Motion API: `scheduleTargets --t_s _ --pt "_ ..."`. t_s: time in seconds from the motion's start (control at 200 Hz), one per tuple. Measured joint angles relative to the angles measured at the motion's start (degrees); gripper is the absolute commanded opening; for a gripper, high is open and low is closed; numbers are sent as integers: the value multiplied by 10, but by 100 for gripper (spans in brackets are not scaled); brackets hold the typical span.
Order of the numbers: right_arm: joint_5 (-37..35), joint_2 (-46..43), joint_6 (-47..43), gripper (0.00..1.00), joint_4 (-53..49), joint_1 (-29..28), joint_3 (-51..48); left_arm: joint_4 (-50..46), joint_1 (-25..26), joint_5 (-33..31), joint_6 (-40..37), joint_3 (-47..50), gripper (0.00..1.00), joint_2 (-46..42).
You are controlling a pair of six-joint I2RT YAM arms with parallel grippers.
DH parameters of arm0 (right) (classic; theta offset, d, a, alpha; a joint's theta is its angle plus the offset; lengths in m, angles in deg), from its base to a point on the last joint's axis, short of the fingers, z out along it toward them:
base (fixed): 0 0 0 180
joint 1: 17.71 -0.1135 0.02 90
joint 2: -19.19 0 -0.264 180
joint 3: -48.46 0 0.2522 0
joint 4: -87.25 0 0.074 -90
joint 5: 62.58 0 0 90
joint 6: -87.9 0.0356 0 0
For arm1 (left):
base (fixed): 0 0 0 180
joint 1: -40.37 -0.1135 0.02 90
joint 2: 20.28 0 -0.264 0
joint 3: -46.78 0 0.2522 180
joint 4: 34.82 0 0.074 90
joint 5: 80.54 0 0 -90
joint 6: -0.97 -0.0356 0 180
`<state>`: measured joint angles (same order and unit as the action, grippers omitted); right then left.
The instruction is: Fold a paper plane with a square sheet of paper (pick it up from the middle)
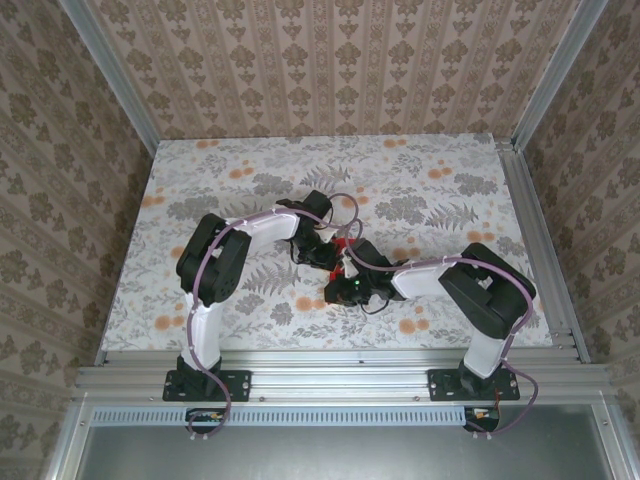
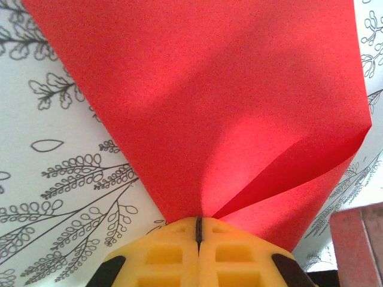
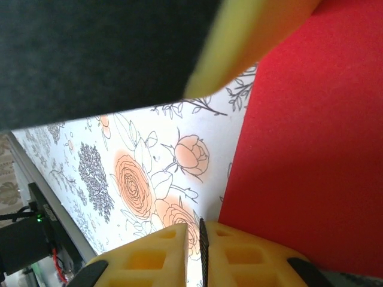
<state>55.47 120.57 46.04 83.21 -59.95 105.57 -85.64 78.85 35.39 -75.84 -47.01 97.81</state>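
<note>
Floral cloth covers the table between brown-patterned walls in the top view. The two arms bend inward and meet near the middle. There the left gripper and the right gripper sit just beside each other, with a scrap of the red square sheet of paper showing between them.

From the left wrist, the left gripper has its yellow pads pressed together, pinching the sheet at its narrow lower end. The paper fans out from that pinch toward the top of the frame, lifted off the cloth, and its right side curls over into a loose flap.

From the right wrist, the right gripper has its pads a little apart, with the cloth showing between them. The sheet stands on the right, its left edge running steeply down to the right-hand pad. A yellow finger of the left gripper hangs at the top.
</note>
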Motion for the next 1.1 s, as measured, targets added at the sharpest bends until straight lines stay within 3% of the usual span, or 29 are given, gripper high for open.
scheduleTargets --t_s 0.455,0.745,1.1 --pt "-7 -26 -15 18 -100 -28 15 1 -3 7 -1 1 2 1" --pt "-25 -57 -19 17 -133 14 30 2 -3 9 -4 1 2 2" --pt "-39 -3 -45 17 -147 35 67 2 -4 12 -5 2 2 2"
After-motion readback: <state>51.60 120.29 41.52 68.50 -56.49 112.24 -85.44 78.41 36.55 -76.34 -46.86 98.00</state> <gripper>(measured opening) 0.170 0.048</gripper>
